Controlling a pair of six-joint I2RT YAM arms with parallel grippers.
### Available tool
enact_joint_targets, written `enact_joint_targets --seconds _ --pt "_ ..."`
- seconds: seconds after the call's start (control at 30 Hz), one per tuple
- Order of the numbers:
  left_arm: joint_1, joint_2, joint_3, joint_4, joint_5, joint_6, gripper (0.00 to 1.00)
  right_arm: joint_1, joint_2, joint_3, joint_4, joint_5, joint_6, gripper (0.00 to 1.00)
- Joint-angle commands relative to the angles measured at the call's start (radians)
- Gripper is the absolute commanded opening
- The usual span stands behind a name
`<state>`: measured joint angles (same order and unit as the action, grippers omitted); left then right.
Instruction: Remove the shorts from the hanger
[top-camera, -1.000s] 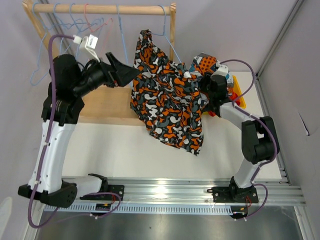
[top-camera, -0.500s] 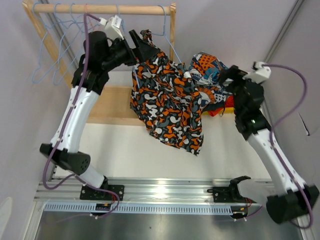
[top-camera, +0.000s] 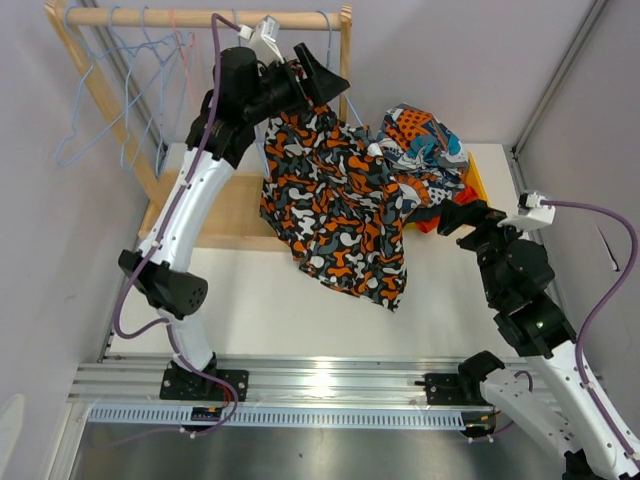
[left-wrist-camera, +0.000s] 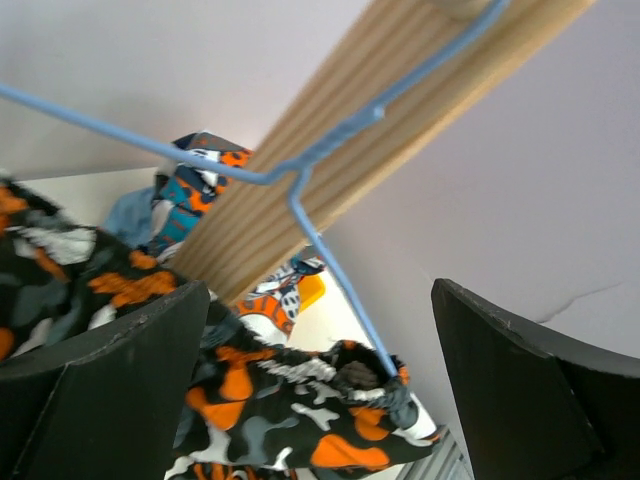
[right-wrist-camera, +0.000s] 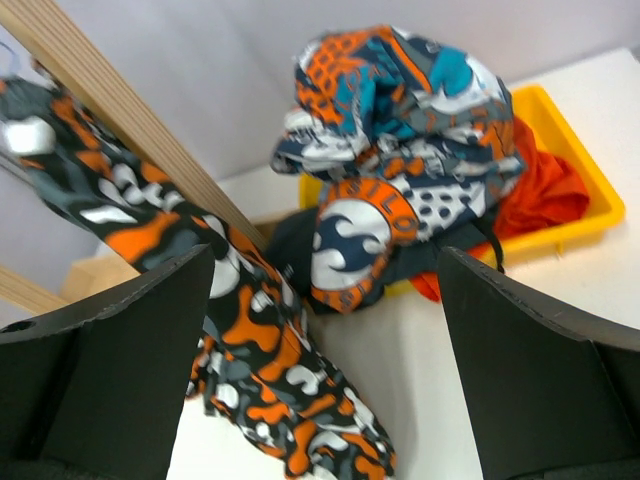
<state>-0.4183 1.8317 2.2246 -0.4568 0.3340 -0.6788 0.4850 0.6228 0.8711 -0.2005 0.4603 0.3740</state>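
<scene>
The orange-black-white blotch shorts (top-camera: 335, 205) hang from a blue wire hanger (top-camera: 345, 100) on the wooden rack's rail (top-camera: 200, 17), the hem draping onto the table. My left gripper (top-camera: 318, 78) is open, up by the hanger, at the waistband (left-wrist-camera: 330, 395); the hanger wire (left-wrist-camera: 320, 235) runs between the fingers. My right gripper (top-camera: 462, 215) is open and empty, right of the shorts (right-wrist-camera: 270, 330). The blue-and-orange print shorts (top-camera: 420, 140) top a heap in the yellow bin (right-wrist-camera: 580, 215), over the plain orange shorts (right-wrist-camera: 545, 190) and a dark pair (right-wrist-camera: 300, 250).
Several bare wire hangers (top-camera: 130, 80) hang at the left end of the rail. The wooden rack base (top-camera: 215, 210) lies under the shorts. A metal rail (top-camera: 330, 385) runs along the near table edge. A wall post (top-camera: 560, 75) stands at the back right.
My left gripper has swung right along the rail to the hanger holding the blotch shorts. My right arm has pulled back from the bin toward the near right.
</scene>
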Motion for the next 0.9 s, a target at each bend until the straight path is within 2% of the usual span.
enact_joint_targets --seconds 0.0,0.2,0.37,0.4,0.43,0.5,0.53,0.6,0.63,0.67,0.7,0.8,0.87 --pt "-0.039 0.02 0.059 0.066 -0.015 -0.041 0.99 0.006 -0.012 -0.009 -0.051 0.025 0.005 0.99" --pt "-0.077 0.054 0.075 0.09 -0.023 -0.065 0.99 0.006 -0.017 -0.023 -0.051 0.018 0.009 1.0" --pt "-0.093 0.083 0.081 0.101 -0.03 -0.077 0.94 0.006 -0.028 -0.04 -0.047 0.023 0.005 0.99" --pt "-0.094 0.087 0.081 0.112 -0.03 -0.08 0.89 0.006 -0.032 -0.043 -0.048 0.023 0.003 0.99" --pt "-0.097 0.093 0.081 0.116 -0.03 -0.085 0.78 0.006 -0.035 -0.044 -0.047 0.023 0.002 0.99" --pt "-0.097 0.101 0.09 0.127 -0.029 -0.099 0.62 0.004 -0.037 -0.053 -0.047 0.023 -0.001 0.99" --pt "-0.099 0.106 0.096 0.125 -0.029 -0.103 0.47 0.004 -0.038 -0.057 -0.047 0.023 -0.001 0.99" --pt "-0.1 0.113 0.115 0.121 -0.032 -0.11 0.37 0.006 -0.04 -0.066 -0.048 0.02 -0.004 1.0" --pt "-0.102 0.113 0.118 0.118 -0.032 -0.111 0.25 0.004 -0.038 -0.069 -0.048 0.02 -0.003 0.99" --pt "-0.102 0.107 0.115 0.118 -0.032 -0.114 0.21 0.004 -0.041 -0.07 -0.047 0.02 -0.003 0.99" --pt "-0.103 0.106 0.115 0.116 -0.033 -0.116 0.1 0.006 -0.041 -0.076 -0.045 0.017 -0.001 1.0" --pt "-0.103 0.087 0.119 0.09 -0.03 -0.119 0.0 0.004 -0.04 -0.086 -0.037 0.005 0.002 0.99" --pt "-0.103 0.072 0.118 0.055 -0.033 -0.119 0.0 0.007 -0.035 -0.09 -0.021 -0.012 -0.001 1.0"
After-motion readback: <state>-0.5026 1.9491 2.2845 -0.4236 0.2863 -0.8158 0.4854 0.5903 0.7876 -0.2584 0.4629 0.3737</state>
